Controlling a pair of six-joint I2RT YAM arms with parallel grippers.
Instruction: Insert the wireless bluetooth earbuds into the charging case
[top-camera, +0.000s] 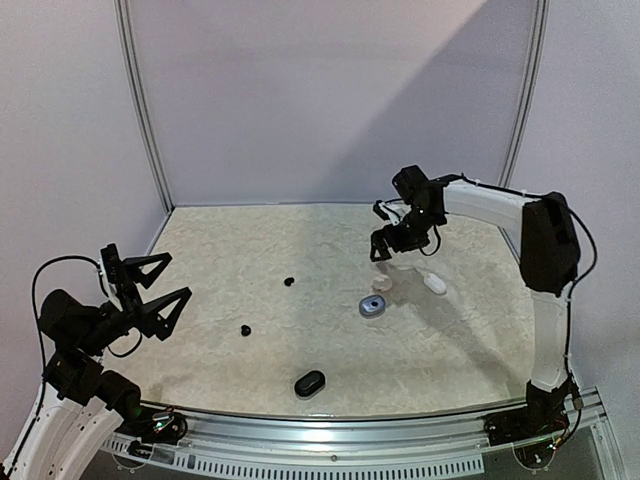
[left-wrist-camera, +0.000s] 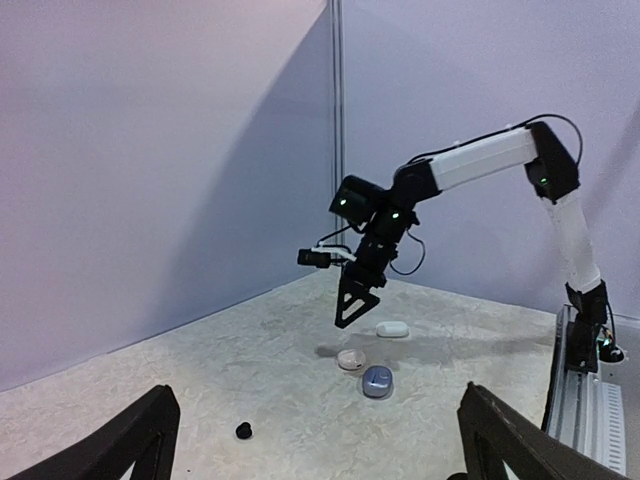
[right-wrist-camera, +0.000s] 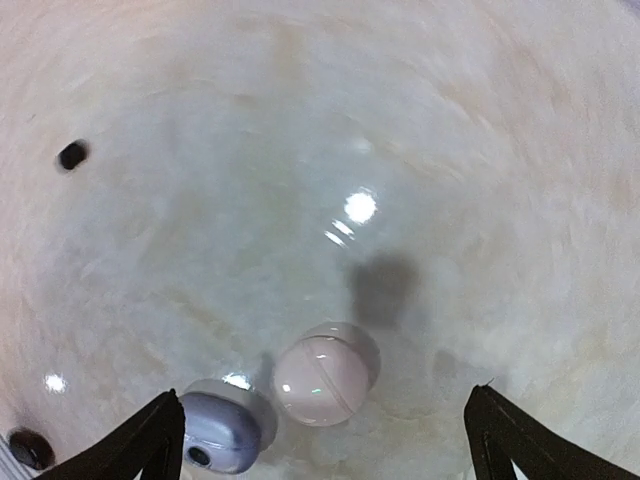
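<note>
**Black earbuds loose on the table, both arms empty-handed**

Black and tiny, two earbuds lie on the pale speckled table (top-camera: 220, 250), well apart from each other. One earbud (top-camera: 289, 281) is near the middle and the other earbud (top-camera: 245, 330) is closer to the front edge. Neither sits in a case.

The right arm (top-camera: 480, 205) hangs over the far right part of the table. The right jaws are spread wide and hold nothing. Beneath them rests a pink round case (right-wrist-camera: 322, 375) with a seam across its top, and a blue-grey case (right-wrist-camera: 222, 432) is just beside it. A white case (top-camera: 435, 284) lies near those two, further right. A black case (top-camera: 310, 383) sits alone near the front edge.

The left arm (top-camera: 70, 325) is raised at the left side, away from everything. The left jaws are likewise wide apart and empty.
</note>
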